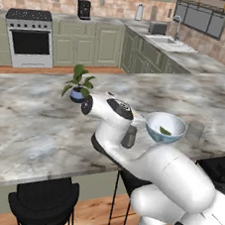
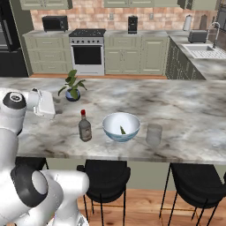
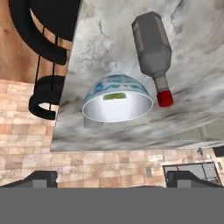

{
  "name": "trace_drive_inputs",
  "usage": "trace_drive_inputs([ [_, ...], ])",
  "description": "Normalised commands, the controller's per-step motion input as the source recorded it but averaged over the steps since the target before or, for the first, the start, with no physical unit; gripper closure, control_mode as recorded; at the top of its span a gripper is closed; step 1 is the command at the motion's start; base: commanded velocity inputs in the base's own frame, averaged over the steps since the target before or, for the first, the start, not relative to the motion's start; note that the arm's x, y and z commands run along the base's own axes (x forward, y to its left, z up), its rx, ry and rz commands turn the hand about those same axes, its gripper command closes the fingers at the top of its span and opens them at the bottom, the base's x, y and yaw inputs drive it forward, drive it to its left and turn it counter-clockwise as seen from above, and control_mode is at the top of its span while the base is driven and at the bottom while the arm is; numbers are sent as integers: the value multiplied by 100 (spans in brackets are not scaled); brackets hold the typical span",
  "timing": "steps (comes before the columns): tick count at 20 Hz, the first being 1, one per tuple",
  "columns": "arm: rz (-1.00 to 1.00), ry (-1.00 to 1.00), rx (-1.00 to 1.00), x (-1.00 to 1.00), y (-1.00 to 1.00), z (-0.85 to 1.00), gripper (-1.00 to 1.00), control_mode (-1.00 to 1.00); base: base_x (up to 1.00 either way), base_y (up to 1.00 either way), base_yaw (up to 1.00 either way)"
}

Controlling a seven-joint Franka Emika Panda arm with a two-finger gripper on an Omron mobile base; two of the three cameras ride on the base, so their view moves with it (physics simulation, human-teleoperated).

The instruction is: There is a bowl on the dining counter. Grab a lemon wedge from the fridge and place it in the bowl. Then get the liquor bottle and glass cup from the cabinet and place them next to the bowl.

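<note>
Hand [image 3: 111,180] is spread wide, holding nothing, hanging off to one side. Liquor bottle [image 2: 84,126], bowl [image 2: 121,126] with lemon wedge [image 2: 122,130], and glass cup [image 2: 154,133] line up on the bench [image 2: 185,106].

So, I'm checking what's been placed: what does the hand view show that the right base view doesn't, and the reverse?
Hand view: the gripper with its finger tips wide apart and nothing between them. Right base view: the potted plant and the stove. Both: the bowl holding the lemon wedge, with the liquor bottle beside it on the counter.
</note>
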Motion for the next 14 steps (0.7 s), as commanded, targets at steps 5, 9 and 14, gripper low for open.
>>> trace_drive_inputs([
  [5, -1, 0, 8, -72, -1, 72, -100, -100, 0, 0, 0],
  [9, -1, 0, 11, -55, -22, 44, -100, -100, 0, 0, 0],
  [14, -2, 0, 10, -38, -39, 11, -100, -100, 0, 0, 0],
])
